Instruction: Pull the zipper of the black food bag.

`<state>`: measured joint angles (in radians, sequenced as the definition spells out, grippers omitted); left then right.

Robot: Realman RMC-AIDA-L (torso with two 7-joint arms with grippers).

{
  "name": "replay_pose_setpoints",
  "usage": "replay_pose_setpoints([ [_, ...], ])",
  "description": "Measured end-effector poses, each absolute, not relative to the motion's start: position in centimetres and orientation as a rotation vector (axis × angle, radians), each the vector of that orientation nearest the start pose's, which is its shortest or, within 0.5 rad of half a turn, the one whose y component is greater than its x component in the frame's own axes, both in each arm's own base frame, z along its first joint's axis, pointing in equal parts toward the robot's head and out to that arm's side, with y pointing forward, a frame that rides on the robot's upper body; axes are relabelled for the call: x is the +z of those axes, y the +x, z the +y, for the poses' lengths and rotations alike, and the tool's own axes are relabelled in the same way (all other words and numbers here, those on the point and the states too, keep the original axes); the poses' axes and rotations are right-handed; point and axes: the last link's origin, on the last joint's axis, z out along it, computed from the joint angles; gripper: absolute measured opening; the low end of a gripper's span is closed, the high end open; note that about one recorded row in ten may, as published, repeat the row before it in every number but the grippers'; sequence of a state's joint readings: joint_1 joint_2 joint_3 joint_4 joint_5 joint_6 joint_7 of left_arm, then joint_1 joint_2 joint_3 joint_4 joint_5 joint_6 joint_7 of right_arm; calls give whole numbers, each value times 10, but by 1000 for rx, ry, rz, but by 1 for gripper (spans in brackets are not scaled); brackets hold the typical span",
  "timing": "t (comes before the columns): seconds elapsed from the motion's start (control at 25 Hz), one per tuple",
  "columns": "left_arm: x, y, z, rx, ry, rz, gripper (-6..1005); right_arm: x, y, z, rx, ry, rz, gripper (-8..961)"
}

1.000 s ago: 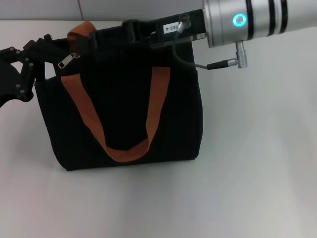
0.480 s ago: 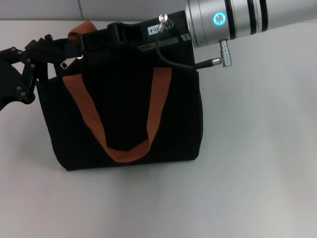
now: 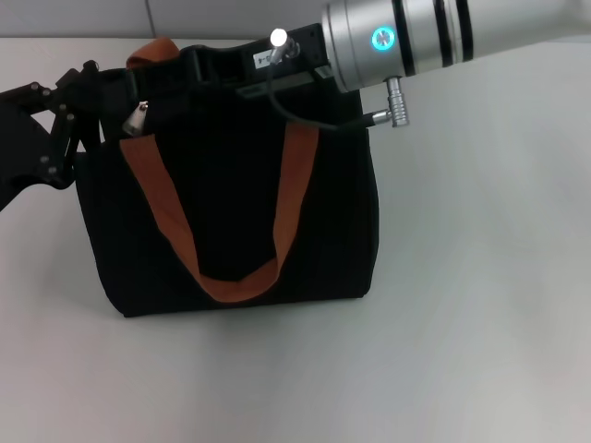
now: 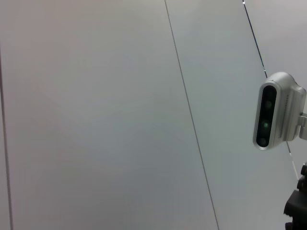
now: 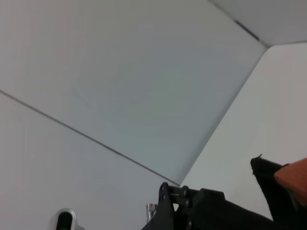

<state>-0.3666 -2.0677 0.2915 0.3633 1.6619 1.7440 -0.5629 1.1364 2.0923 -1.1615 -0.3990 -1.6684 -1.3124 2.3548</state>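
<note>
Black food bag [image 3: 231, 221] upright, zipper [image 3: 137, 118] hanging.

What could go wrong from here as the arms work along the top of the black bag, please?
The zipper hangs loose near the left gripper, so a pull may miss it or catch the orange strap beside it. The black food bag stands on the table, held just at its top left corner by the left gripper; pulling could tip or drag it. The right gripper may snag the rear strap.
</note>
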Motion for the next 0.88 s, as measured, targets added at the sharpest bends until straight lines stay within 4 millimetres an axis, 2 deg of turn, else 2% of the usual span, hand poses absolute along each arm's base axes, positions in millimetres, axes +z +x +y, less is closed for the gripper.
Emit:
replay_pose_setpoints([
  [0.48,44,-305,280,-995,-2014,-66,22,-89,38,399,627,-2916,1506,755],
  [0.88,46,-303,279,-1013,-2005,-50,22,-86,38,401,588,-2925,1395,744],
])
